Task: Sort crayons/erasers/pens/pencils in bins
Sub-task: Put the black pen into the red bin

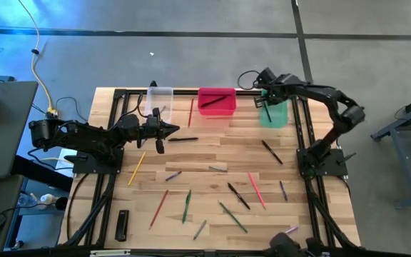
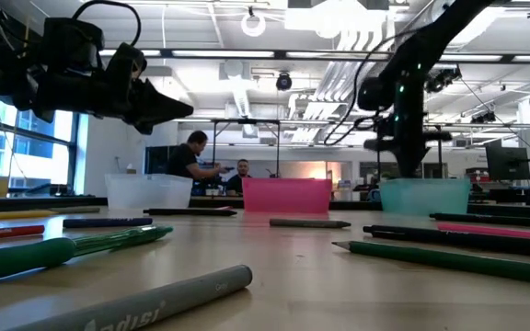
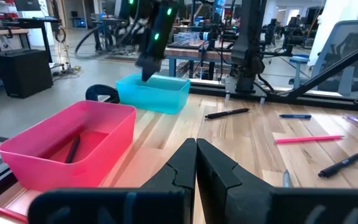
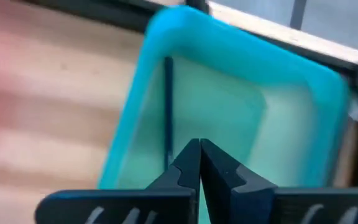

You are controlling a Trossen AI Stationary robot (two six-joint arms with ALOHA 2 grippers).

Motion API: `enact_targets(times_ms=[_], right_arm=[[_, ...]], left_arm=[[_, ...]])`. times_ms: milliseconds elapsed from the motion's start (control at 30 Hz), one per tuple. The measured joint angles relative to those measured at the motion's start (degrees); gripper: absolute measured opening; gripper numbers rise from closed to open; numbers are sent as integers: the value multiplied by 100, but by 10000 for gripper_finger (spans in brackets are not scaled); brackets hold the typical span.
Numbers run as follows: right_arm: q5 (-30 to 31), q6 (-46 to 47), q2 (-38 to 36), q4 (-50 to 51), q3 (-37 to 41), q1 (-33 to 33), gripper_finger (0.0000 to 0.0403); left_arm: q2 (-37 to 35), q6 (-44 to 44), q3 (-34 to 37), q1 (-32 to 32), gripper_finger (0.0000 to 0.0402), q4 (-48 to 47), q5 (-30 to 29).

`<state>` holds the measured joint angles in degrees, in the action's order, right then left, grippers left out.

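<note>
Pens, pencils and crayons (image 1: 237, 195) are scattered over the wooden bench (image 1: 212, 153), most of them across its middle and near half. Three bins are lined up along the far edge: a clear bin (image 1: 160, 100) on the left, a pink-red bin (image 1: 216, 103) in the middle and a green bin (image 1: 274, 114) on the right. One dark stick is seen lying inside the pink-red bin (image 3: 73, 148), and a thin dark stick lies against one wall inside the green bin (image 4: 166, 106). A red stick (image 1: 190, 112) lies between the clear and pink-red bins. The right gripper (image 1: 265, 95) is held directly above the green bin, its fingers closed together with nothing between them. The left gripper (image 1: 170, 129) is raised over the bench just in front of the clear bin, its fingers likewise pressed together and empty. A wider flat black bar (image 1: 122, 224) rests near the front left corner. Two people (image 2: 212, 165) are seen in the room behind the bench.
</note>
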<state>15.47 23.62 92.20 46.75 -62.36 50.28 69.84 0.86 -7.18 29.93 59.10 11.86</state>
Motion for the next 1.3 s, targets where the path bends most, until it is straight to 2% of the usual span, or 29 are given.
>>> enact_targets(times_ms=[100,233,433,567,867,1300], right_arm=[[-425,-8,-450,621,40,-159,2],[-1182,174,-1083,1027,502,-534,2],[-1672,801,-1947,1214,1116,-1275,2],[-1561,1118,-2069,1138,1630,-1497,2],[-468,1499,-2069,804,2012,-1300,2],[-400,1227,-2069,375,2012,-1152,2]], left_arm=[[0,0,0,0,0,-36,0],[0,0,0,4,0,-67,0],[0,0,0,4,0,-69,-2],[0,0,0,4,0,-66,-3],[0,0,0,4,0,-75,-4],[0,2,0,2,0,-79,-28]])
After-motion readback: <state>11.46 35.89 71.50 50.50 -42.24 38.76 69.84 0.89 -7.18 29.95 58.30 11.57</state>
